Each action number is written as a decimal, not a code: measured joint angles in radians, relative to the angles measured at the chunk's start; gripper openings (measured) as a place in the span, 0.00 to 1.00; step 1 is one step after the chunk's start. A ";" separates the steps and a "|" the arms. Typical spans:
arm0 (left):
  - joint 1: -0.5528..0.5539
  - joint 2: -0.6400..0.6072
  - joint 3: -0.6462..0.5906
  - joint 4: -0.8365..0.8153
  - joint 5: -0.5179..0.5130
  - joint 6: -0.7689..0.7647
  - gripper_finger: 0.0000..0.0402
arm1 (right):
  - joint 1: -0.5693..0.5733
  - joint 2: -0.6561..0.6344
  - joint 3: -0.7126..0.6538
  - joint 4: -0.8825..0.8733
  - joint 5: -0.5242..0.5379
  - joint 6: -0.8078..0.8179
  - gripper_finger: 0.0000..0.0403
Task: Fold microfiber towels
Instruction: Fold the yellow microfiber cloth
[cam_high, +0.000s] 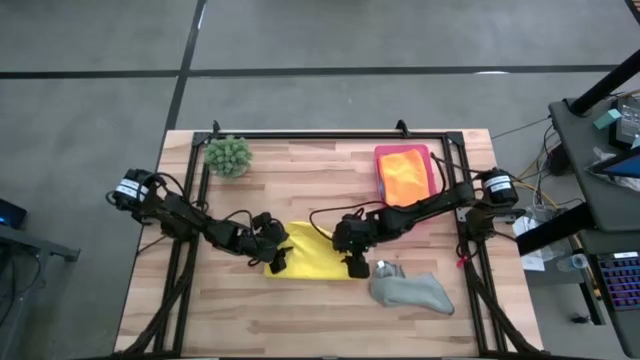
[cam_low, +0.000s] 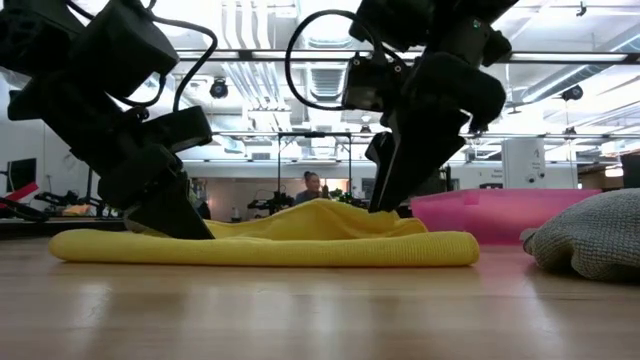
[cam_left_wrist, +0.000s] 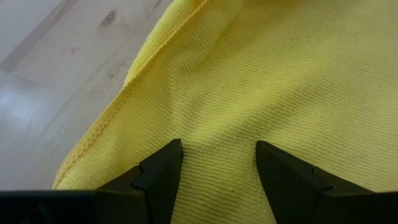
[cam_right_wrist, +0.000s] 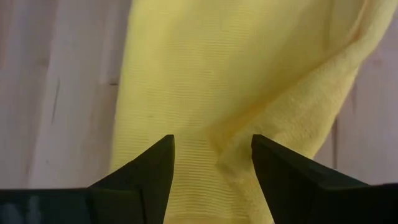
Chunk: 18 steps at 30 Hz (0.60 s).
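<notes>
A yellow microfiber towel (cam_high: 318, 258) lies doubled over on the wooden table, its rounded fold (cam_low: 462, 248) toward the table's near edge. My left gripper (cam_high: 281, 258) stands open at the towel's left end, slanting down. My right gripper (cam_high: 356, 268) is open over the towel's right part, where a raised wrinkle (cam_right_wrist: 280, 118) runs ahead of its fingers. A grey towel (cam_high: 412, 290) lies bunched to the right of the yellow one. An orange towel (cam_high: 403, 176) lies folded on the pink tray (cam_high: 428, 155). My left gripper has its open fingertips (cam_left_wrist: 163, 167) down on the yellow towel's top layer, near its left hemmed edge (cam_left_wrist: 106, 118). The fingers slant down from the table's left. The towel lies flat on the table beneath them. Whether my right gripper's open fingers (cam_right_wrist: 155, 163) touch the yellow towel, I cannot tell.
A spiky green plant (cam_high: 228, 155) stands at the far left of the table. The pink tray sits at the far right. A black frame (cam_high: 330, 134) rims the table. Bare wood lies along the near edge (cam_high: 300, 320). A person shows in the room beyond (cam_low: 312, 185).
</notes>
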 joint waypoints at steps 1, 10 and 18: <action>0.000 0.000 0.000 0.001 -0.001 0.000 0.48 | 0.003 0.000 -0.001 0.007 -0.001 0.008 0.51; 0.000 0.000 0.000 0.016 -0.012 0.000 0.48 | 0.050 0.000 -0.009 0.124 0.002 -0.021 0.51; -0.014 0.000 -0.006 -0.027 0.047 -0.045 0.48 | 0.051 -0.069 0.027 -0.135 0.256 -0.018 0.50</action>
